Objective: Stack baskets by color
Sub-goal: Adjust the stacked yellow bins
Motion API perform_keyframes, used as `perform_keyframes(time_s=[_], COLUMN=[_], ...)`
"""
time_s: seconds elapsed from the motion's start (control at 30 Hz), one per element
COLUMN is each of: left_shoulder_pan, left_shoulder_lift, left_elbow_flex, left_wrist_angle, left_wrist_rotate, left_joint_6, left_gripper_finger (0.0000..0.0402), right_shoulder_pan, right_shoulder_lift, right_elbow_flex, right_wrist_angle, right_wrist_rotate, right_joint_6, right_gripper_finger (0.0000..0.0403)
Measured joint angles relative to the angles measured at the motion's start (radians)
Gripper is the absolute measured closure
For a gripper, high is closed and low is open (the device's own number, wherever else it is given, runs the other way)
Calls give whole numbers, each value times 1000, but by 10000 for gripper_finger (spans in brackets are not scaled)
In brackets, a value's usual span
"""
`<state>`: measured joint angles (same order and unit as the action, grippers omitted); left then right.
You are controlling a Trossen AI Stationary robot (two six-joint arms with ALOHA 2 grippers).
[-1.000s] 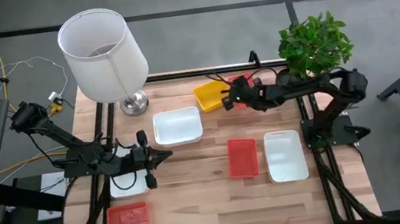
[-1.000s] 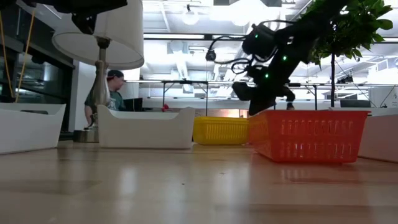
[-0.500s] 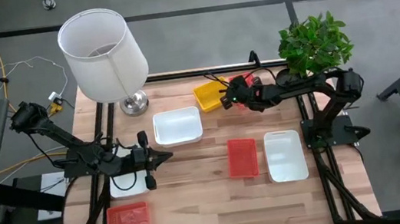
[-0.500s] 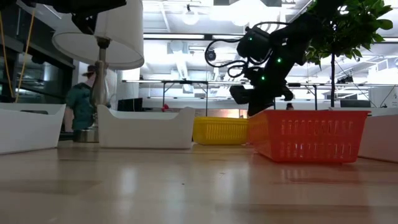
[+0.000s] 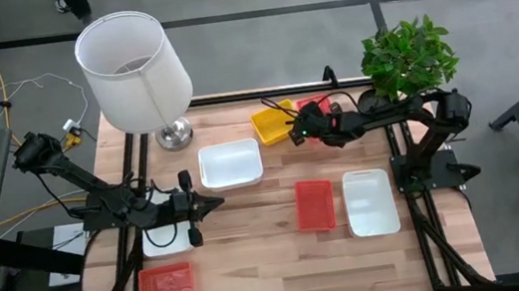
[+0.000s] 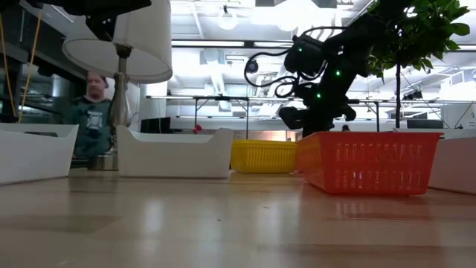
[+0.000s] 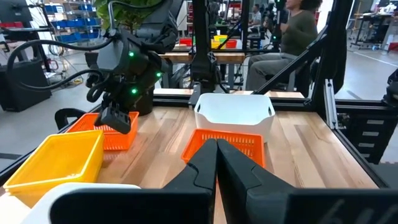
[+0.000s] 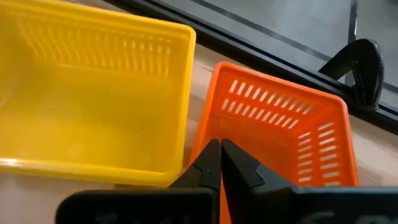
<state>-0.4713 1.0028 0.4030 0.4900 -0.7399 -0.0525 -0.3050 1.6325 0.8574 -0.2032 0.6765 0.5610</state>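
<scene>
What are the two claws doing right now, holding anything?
Left gripper: shut, holding nothing, above the table's left side.
Right gripper: shut, empty, over the red basket beside the yellow basket.

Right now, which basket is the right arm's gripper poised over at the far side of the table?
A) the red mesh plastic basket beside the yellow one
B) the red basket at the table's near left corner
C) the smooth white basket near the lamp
A: the right gripper, jaws shut, hangs over the red mesh plastic basket next to the yellow mesh plastic basket.

Lamp [image 5: 134, 71] and plant [image 5: 408, 55] crowd the far corners; the near table [image 5: 255, 267] lies open.
</scene>
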Motion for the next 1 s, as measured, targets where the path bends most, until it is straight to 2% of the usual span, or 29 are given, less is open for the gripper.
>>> perform_keyframes(time_s=[0.57, 0.7, 0.83, 0.93, 1.0], left_shoulder_pan=[0, 0, -1, -5, -15], left_shoulder_lift=[0, 0, 0, 0, 0], left_elbow_flex=[0, 0, 0, 0, 0], left_wrist_angle=[0, 0, 0, -4, -13], left_wrist_rotate=[1, 14, 23, 31, 33], left_joint_6=[2, 3, 2, -11, -14], left_gripper_finger=[401, 401, 401, 401, 401], right_shoulder_pan=[47, 86, 148, 191, 223], right_shoulder_lift=[0, 0, -38, -143, -229], right_elbow_flex=[0, -1, -2, -2, -17], right_wrist_angle=[8, 59, 67, -12, -18], right_wrist_rotate=[-112, -137, -98, -3, 7], right_joint_6=[26, 16, -45, -70, -95], right_gripper_finger=[403, 403, 403, 403, 403])
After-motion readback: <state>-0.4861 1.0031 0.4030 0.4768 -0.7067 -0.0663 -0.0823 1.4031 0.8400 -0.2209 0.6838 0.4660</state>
